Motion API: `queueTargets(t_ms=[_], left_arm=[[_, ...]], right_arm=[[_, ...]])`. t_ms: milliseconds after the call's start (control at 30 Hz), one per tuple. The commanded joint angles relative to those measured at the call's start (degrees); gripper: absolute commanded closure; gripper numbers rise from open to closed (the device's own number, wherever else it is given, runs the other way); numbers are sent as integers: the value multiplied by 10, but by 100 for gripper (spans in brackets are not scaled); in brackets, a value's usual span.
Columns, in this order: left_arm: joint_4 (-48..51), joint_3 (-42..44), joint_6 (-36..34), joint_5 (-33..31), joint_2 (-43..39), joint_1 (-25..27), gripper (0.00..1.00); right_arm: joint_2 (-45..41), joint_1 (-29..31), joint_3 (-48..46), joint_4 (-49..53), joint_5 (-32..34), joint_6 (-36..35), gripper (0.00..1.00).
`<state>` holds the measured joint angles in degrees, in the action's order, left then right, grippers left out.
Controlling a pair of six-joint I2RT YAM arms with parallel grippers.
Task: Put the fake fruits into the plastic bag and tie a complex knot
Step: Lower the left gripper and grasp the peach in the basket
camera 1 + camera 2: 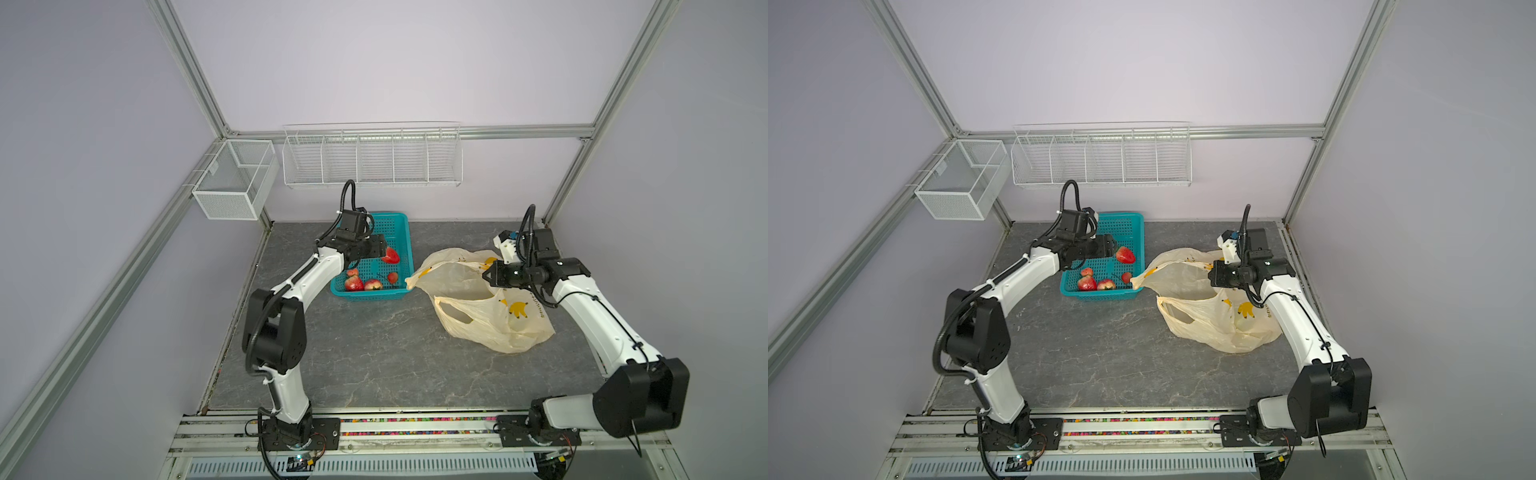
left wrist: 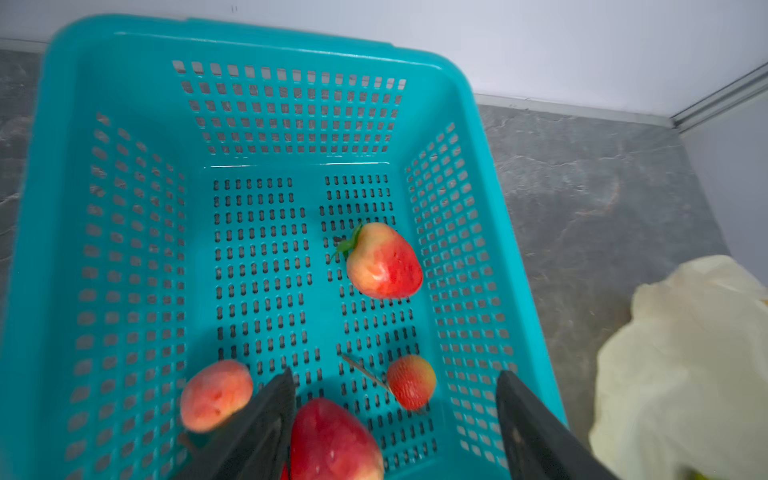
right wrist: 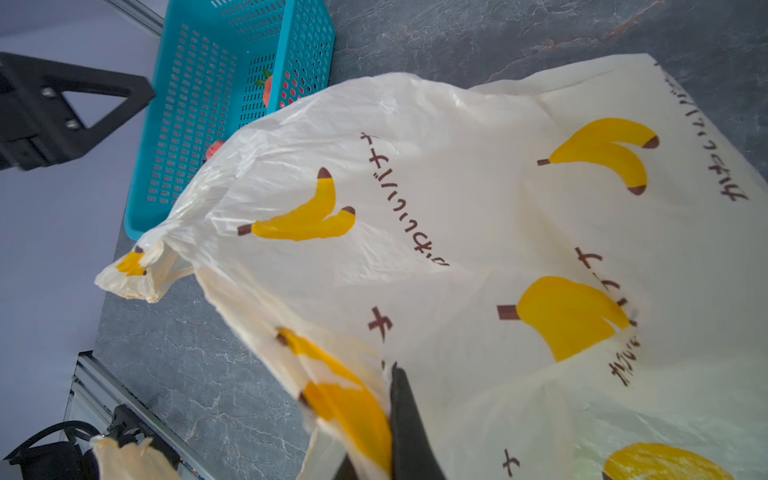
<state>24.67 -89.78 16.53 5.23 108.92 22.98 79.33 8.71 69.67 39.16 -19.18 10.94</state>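
Status: early, nothing visibly bagged. 12 o'clock = back wall, from table (image 1: 374, 365) centre. The teal basket (image 1: 365, 296) sits at 11 o'clock with five fake fruits in it: the large strawberry (image 1: 390, 255) toward its 2 o'clock side and four smaller red-pink pieces bunched at the 6 o'clock end, e.g. the small bumpy red one (image 2: 411, 382) and the peach-coloured one (image 2: 216, 395). The left gripper (image 2: 395, 376) hangs over that near end with its jaws spread wide, gripping nothing. A big red fruit (image 2: 332, 440) lies below, between the fingers, not pinched. The plastic bag (image 1: 478, 307) lies at 3 o'clock, just beside the basket's 3 o'clock wall. The right gripper (image 1: 489, 277) is clenched on the film at the bag mouth, lifting that edge so the opening faces the basket. The bag is thin, pale yellow and crumpled, with banana prints and dark lettering, and looks mostly flat. Can't tell if a fruit is inside, since the yellow patches may just be print. One loop handle (image 1: 457, 313) lies open on the table at the bag's 7 o'clock; the other handle end (image 1: 411, 282) points at the basket. No knot yet. My read of what's left: all five transfers, then the tie.
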Motion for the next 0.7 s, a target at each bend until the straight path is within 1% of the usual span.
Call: queueTargets(t_ms=[0, 33, 133, 233, 400, 667], left_arm=[[73, -96, -36, 23, 80, -6, 23], [95, -134, -37, 37, 112, -8, 23], [137, -221, -36, 48, 192, -9, 23], [172, -288, -40, 63, 246, -8, 23], [174, -322, -32, 98, 284, -8, 23], [165, -326, -28, 109, 308, -9, 23]], right_arm=[[6, -2, -4, -11, -14, 0, 93], [5, -2, -5, -13, -15, 0, 93], [5, -3, -6, -13, -15, 0, 93], [2, -3, -5, -10, -14, -4, 93], [2, -4, -9, -11, -9, -6, 93], [3, -5, -14, -16, -12, -6, 93]])
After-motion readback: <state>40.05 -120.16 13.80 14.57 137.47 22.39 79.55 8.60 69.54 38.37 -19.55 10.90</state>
